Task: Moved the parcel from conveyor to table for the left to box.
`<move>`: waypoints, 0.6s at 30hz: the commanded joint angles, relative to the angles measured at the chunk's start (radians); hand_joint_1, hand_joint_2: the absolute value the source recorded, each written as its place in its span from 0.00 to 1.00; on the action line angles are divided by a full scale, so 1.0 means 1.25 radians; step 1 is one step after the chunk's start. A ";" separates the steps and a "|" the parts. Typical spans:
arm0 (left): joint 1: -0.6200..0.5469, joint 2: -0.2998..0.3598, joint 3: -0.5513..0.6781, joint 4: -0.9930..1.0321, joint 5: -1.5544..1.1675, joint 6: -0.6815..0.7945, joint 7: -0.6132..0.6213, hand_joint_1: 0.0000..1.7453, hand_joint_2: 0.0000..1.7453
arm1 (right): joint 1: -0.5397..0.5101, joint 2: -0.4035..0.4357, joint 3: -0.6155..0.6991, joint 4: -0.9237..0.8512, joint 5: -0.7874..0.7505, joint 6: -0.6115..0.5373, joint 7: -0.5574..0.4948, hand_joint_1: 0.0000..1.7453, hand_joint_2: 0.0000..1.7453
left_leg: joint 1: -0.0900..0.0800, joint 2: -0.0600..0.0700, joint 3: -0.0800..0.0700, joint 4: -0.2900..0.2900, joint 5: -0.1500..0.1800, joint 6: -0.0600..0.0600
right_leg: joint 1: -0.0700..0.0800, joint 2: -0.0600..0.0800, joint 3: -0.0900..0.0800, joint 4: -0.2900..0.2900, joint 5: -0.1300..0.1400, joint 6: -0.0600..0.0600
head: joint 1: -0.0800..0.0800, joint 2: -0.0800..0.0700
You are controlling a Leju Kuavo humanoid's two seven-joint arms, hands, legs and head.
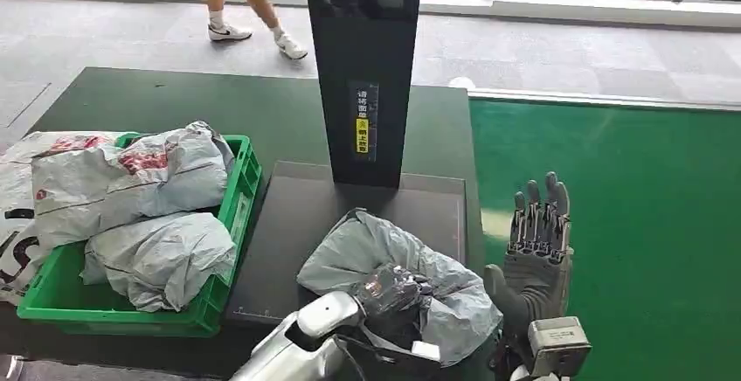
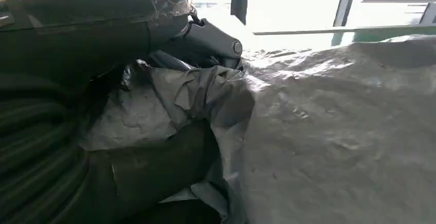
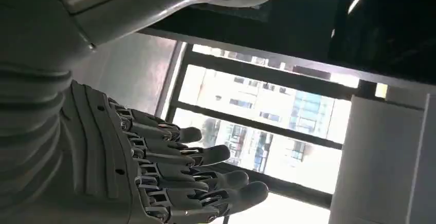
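On the near edge of the dark desk (image 1: 288, 110) lies the grey parcel (image 1: 384, 254), crumpled, resting on a flat dark plate (image 1: 297, 224) at the foot of a tall black post (image 1: 363, 66). The left robot hand (image 1: 395, 292) sits on top of the parcel's near side with its dark fingers curled into the plastic, gripping it; from the wrist the bag (image 2: 334, 131) bunches up against the thumb (image 2: 154, 170). The right robot hand (image 1: 540, 241) stands just right of the parcel, upright, fingers (image 3: 205, 154) straight and apart, holding nothing, over the edge where the desk meets the green conveyor (image 1: 629, 224). To the left, a green crate (image 1: 236, 197) holds several more grey bags (image 1: 131, 180), piled above its rim, with one more bag (image 1: 13, 197) lying beside it at the far left. Beyond the desk, a person's legs (image 1: 249, 10) in white shoes cross the grey floor.
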 commanded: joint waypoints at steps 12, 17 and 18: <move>0.238 0.048 0.168 -0.670 0.364 0.450 -0.143 1.00 1.00 | 0.079 -0.031 0.023 -0.066 0.039 -0.085 -0.002 0.00 1.00 | 0.000 0.004 -0.002 0.000 -0.001 -0.001 | 0.000 0.004 -0.005 0.001 0.000 0.000 | 0.000 0.000; 0.254 0.026 0.229 -0.713 0.461 0.474 -0.229 1.00 1.00 | 0.075 -0.030 0.032 -0.051 0.044 -0.086 -0.002 0.00 1.00 | 0.000 0.004 -0.003 -0.001 0.000 -0.001 | 0.000 0.004 -0.005 0.000 0.000 0.000 | 0.000 0.000; 0.254 0.026 0.229 -0.713 0.461 0.474 -0.229 1.00 1.00 | 0.075 -0.030 0.032 -0.051 0.044 -0.086 -0.002 0.00 1.00 | 0.000 0.003 -0.003 -0.001 0.000 -0.001 | 0.000 0.003 -0.005 0.000 -0.001 0.000 | 0.000 0.000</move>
